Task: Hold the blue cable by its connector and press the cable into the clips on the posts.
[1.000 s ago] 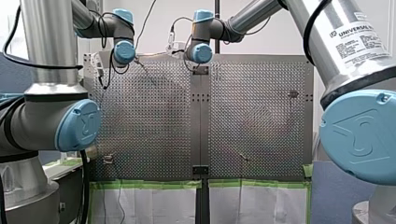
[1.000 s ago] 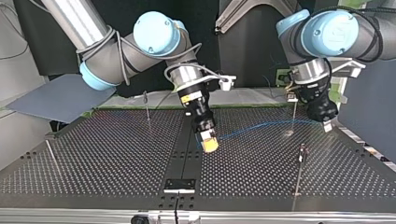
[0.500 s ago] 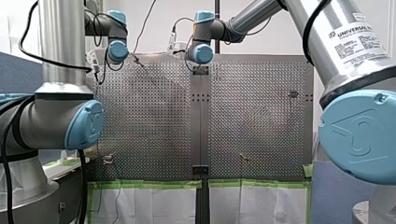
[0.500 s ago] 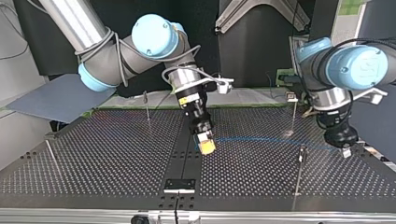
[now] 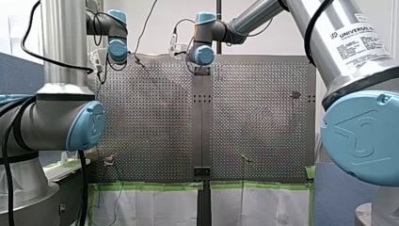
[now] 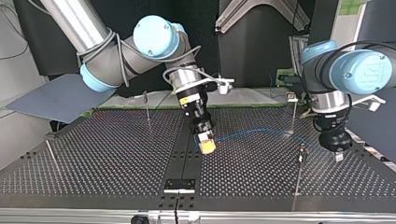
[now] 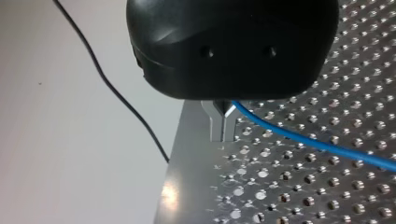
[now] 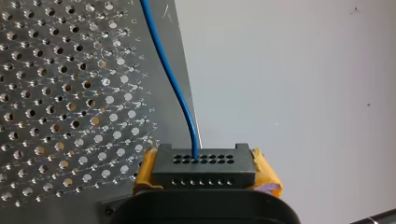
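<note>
We have the blue cable (image 6: 254,132) strung low over the perforated table (image 6: 116,154) between our two arms, so it can be steered as one span rather than a loose tail. Our right gripper (image 8: 204,157) clamps the black connector (image 8: 204,171) between its yellow pads (image 8: 145,171), the cable leaving it toward 12 o'clock in the right wrist view; that anchors the end, as the task asks. Our left gripper (image 7: 222,135) has its metal fingers (image 7: 215,125) drawn almost together on the cable, which trails out toward 4 o'clock; we judge this a guiding pinch for lowering the span into a clip. In the top view it hangs at 3 o'clock of the nearest post (image 6: 301,161). No containers are here; the clips on the posts are the only holders, and none visibly holds the cable.
</note>
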You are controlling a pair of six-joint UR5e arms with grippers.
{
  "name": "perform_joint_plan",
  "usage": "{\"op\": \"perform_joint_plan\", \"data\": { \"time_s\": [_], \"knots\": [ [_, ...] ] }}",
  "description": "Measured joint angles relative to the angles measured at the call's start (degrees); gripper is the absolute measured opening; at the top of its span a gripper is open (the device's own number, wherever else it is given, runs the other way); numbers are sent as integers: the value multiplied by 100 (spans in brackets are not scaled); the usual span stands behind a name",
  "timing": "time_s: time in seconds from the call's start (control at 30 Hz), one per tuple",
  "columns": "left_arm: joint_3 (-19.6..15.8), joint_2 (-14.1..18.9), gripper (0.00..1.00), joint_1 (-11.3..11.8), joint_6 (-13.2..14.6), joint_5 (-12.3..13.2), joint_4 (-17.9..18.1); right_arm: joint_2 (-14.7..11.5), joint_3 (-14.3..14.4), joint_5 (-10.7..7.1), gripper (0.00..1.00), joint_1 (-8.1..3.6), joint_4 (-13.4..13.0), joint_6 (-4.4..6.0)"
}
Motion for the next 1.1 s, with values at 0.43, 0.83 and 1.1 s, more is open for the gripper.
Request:
{"op": "perform_joint_plan", "data": {
  "time_s": [0.43, 0.83, 1.1],
  "knots": [
    [-179, -107, 0, -2, 43, 175, 197, 236, -5, 12, 0, -10, -15, -1],
    [98, -220, 0, 112, -60, 546, 216, 297, -139, 3, 0, -67, -31, 7],
    [121, -369, 0, 176, -121, 736, 210, 305, -207, 23, 0, -158, -15, 24]
  ]
}}
